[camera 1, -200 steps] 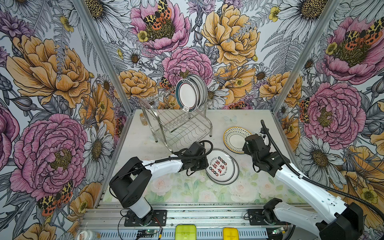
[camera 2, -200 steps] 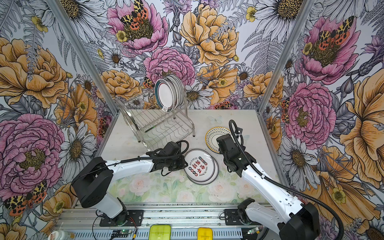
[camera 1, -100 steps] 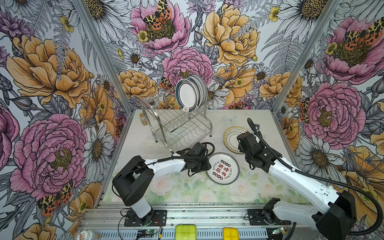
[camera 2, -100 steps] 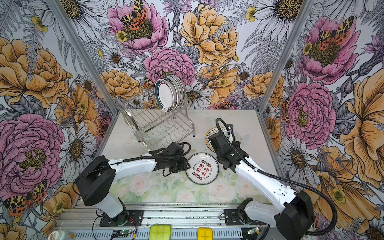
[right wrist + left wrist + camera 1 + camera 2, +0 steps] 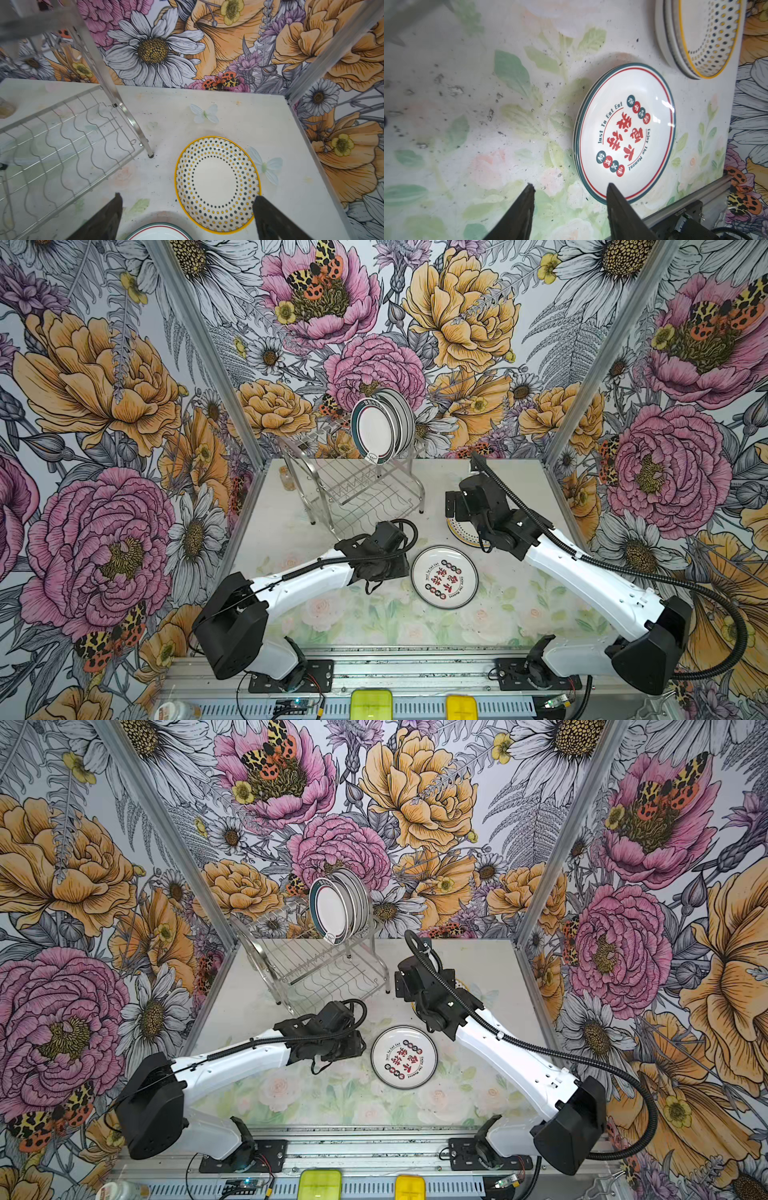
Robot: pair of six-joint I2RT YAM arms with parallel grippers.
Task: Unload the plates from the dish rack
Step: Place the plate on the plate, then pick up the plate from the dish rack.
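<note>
In both top views the red-lettered plate (image 5: 444, 577) that I was lowering a second ago now lies stacked on another plate. My left tool (image 5: 399, 566) has let go and sits just beside its rim. My right arm has swung in toward the dish rack (image 5: 357, 489), whose upper tier still holds a row of plates (image 5: 380, 429), so several remain to unload.

Left wrist view: jaws parted, empty, low over the tabletop.

Right wrist view: my right tool (image 5: 188, 196) gapes wide and empty above the dotted plate (image 5: 217, 185).
</note>
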